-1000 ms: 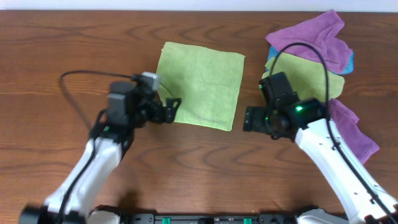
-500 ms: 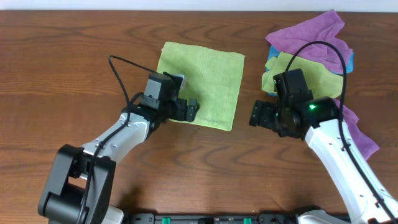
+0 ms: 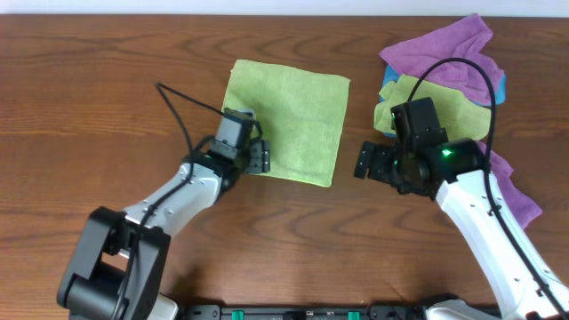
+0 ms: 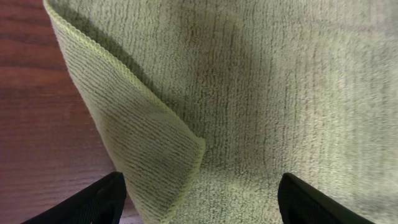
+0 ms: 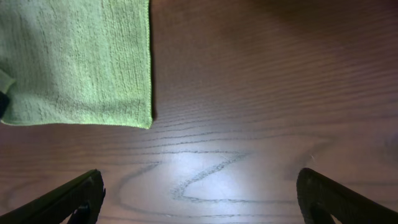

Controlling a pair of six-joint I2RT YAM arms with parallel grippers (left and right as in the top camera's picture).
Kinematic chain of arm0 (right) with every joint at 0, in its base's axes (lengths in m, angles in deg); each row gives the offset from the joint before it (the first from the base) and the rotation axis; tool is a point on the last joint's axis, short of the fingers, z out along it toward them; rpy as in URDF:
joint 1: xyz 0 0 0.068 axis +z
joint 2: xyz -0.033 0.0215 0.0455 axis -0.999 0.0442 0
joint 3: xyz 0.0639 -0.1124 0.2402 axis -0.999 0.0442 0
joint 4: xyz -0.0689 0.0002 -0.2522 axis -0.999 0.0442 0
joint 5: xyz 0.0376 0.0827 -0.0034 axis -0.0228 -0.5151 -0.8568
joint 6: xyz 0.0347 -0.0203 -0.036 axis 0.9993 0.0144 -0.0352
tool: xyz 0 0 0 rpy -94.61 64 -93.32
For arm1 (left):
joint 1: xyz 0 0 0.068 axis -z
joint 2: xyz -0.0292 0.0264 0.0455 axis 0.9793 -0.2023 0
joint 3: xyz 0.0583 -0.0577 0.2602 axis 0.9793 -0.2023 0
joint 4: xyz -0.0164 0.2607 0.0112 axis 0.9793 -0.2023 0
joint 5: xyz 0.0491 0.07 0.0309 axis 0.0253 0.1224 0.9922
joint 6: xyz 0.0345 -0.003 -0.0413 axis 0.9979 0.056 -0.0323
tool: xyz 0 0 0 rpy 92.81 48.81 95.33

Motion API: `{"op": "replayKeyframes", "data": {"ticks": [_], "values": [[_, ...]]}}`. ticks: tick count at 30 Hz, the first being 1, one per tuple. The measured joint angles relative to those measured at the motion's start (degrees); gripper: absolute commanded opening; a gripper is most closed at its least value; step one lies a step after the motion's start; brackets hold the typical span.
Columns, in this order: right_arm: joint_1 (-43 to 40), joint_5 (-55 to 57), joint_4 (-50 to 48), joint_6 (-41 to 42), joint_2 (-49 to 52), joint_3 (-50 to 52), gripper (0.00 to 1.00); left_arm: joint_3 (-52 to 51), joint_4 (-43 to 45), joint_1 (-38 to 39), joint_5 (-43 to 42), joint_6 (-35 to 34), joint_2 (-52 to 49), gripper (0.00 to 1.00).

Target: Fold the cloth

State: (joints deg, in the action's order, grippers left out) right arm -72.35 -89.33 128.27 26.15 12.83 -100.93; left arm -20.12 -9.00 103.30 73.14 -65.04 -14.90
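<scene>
Drew left gripper (image 3: 260, 158) back to the cloth (image 3: 289, 120) corner, fingers spread to pinch it; parked right gripper (image 3: 366, 163) open nearby.

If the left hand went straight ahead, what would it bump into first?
The left hand would probably meet the green cloth first, near its turned-over corner; depth is hard to judge.

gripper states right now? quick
Left gripper: open, holding nothing, over a curled corner of the cloth.
Right gripper: open, empty, over the table.
</scene>
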Motion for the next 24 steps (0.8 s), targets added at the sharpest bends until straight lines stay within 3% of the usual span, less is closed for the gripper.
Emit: {"op": "replayKeyframes", "data": {"ticks": [11, 24], "values": [[0.0, 0.0, -0.1, 0.0, 0.0, 0.0, 0.99, 0.0, -0.1, 7.9, 20.1, 1.4, -1.3, 0.73], [0.0, 0.0, 0.0, 0.0, 0.0, 0.0, 0.99, 0.0, -1.0, 7.9, 27.9, 3.8, -4.0, 0.72]]}}
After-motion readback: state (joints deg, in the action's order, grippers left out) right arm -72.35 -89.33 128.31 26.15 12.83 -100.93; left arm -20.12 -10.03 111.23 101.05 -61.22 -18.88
